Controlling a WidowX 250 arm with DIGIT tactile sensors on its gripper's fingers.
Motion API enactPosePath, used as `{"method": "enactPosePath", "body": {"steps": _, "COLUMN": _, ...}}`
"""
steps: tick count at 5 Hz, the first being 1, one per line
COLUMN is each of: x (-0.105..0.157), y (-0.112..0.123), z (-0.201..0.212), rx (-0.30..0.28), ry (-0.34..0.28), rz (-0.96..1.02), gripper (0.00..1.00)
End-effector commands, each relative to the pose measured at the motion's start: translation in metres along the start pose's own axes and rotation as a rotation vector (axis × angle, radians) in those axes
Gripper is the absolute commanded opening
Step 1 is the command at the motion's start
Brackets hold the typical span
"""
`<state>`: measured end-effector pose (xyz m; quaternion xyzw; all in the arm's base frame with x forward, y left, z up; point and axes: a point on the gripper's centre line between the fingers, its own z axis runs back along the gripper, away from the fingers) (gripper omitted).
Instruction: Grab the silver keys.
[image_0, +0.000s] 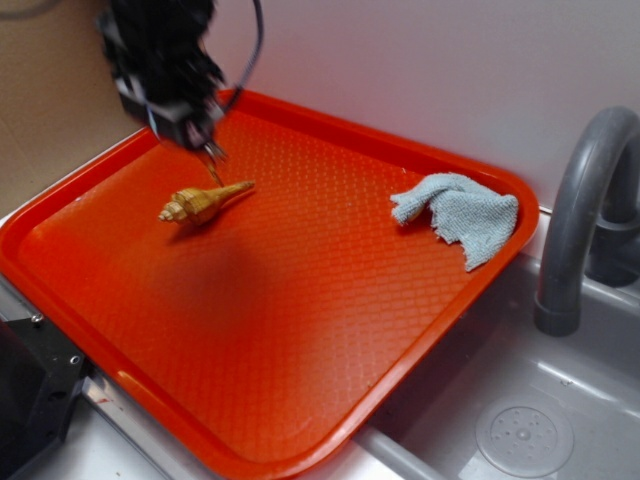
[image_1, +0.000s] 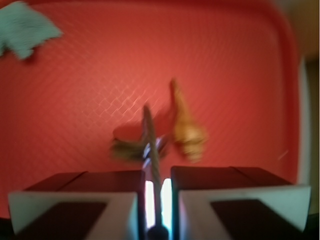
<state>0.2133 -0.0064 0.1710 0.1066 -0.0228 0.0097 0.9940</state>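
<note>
My gripper (image_0: 203, 135) hangs above the far left part of the orange tray (image_0: 300, 310), shut on the silver keys (image_0: 214, 160), which dangle under it clear of the tray. In the blurred wrist view a thin key (image_1: 150, 145) sticks out from the narrow gap between the fingers of the gripper (image_1: 156, 181), with more of the bunch hanging at its end. The tan spiral seashell (image_0: 203, 203) lies on the tray just below and in front of the keys, and shows to their right as the seashell (image_1: 186, 131) in the wrist view.
A crumpled light blue cloth (image_0: 460, 212) lies near the tray's far right corner and shows as the cloth (image_1: 25, 29) at the wrist view's top left. A grey faucet (image_0: 580, 200) and sink basin (image_0: 520, 430) stand right of the tray. A black bracket (image_0: 35, 390) sits at the lower left.
</note>
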Motion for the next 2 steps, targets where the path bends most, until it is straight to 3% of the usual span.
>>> {"method": "enactPosePath", "body": {"steps": 1, "x": -0.0063, "y": 0.0178, "z": 0.0728, "rx": -0.126, "ry": -0.161, "rz": -0.438, "gripper": 0.0}}
{"method": "enactPosePath", "body": {"steps": 2, "x": -0.0149, "y": 0.0143, "z": 0.0687, "rx": -0.139, "ry": -0.16, "rz": -0.469, "gripper": 0.0}}
